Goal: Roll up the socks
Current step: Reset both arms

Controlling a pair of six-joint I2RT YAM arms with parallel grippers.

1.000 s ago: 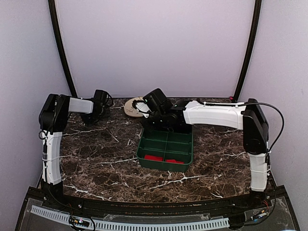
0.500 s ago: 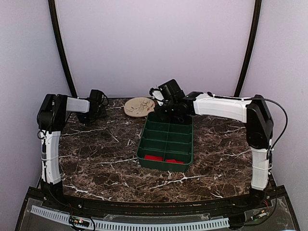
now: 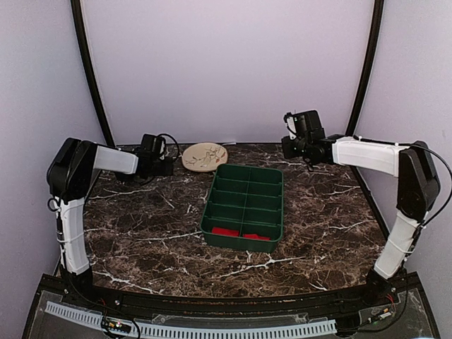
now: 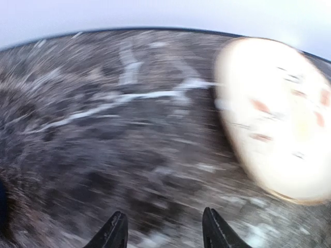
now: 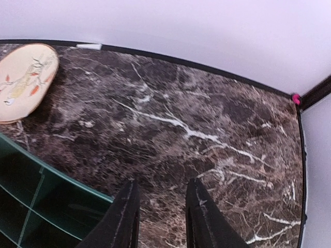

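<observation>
Two red socks lie as small rolls in the near compartments of the green tray (image 3: 270, 176): one on the left (image 3: 225, 231) and one on the right (image 3: 256, 236). My left gripper (image 4: 163, 227) is open and empty, low over the bare table at the back left, beside the plate; the top view (image 3: 167, 168) shows it there. My right gripper (image 5: 162, 199) is open and empty, raised at the back right of the top view (image 3: 287, 147), above the table past the tray's far right corner. No sock shows in either wrist view.
A cream patterned plate (image 3: 205, 156) sits at the back centre, left of the tray; it shows in the left wrist view (image 4: 279, 119) and the right wrist view (image 5: 23, 77). The tray's far corner (image 5: 46, 191) is at the lower left of the right wrist view. The table ends at the back wall.
My right arm has swung from over the tray's far left end to the back right and risen. My left gripper has shifted right toward the plate. The socks have not moved.
</observation>
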